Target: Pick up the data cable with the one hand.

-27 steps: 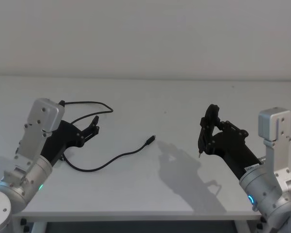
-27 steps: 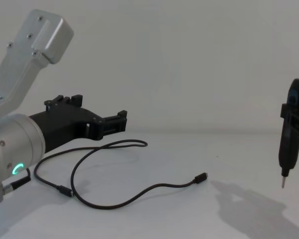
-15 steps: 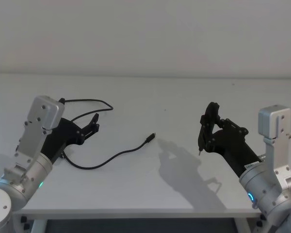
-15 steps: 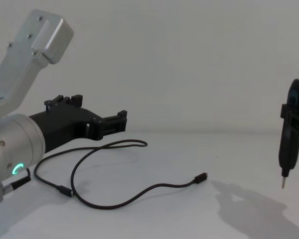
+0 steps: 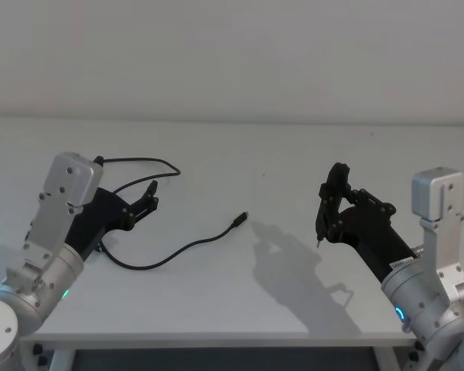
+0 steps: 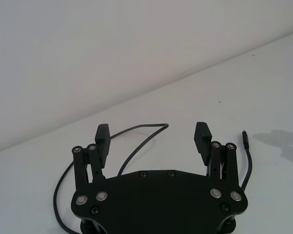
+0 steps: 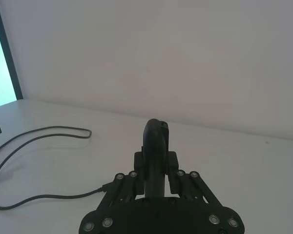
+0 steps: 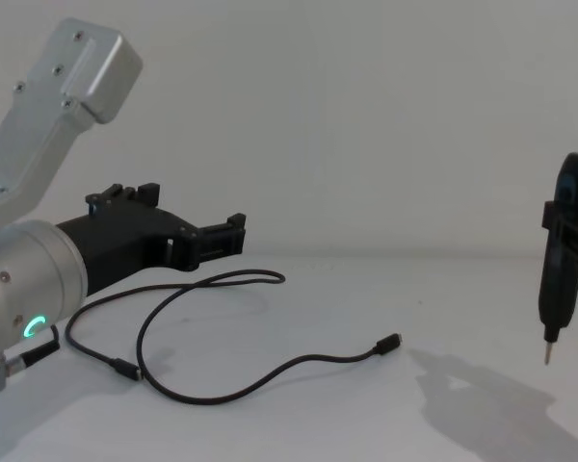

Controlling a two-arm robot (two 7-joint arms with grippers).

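Observation:
The data cable (image 5: pixel 187 248) is a thin black cord lying in loose loops on the left half of the white table, with one small plug (image 5: pixel 242 219) pointing toward the middle. The cable (image 8: pixel 303 361) rests flat, and its other plug (image 8: pixel 127 371) lies near my left wrist. My left gripper (image 5: pixel 150 195), the one hand with the green ring, hovers open just above the loops, nothing between its fingers (image 6: pixel 202 132). The cable (image 6: pixel 247 156) runs beneath and beside it. My right gripper (image 5: pixel 329 207) stays over the right side, shut on a black pointed tool (image 8: pixel 557 279).
The table's front edge (image 5: pixel 216 338) runs close to my body, and a plain white wall stands behind. A short wire with a silver plug (image 8: pixel 19 358) hangs at my left wrist. The far stretch of the cable (image 7: pixel 53 128) curves toward a bright panel (image 7: pixel 0 63).

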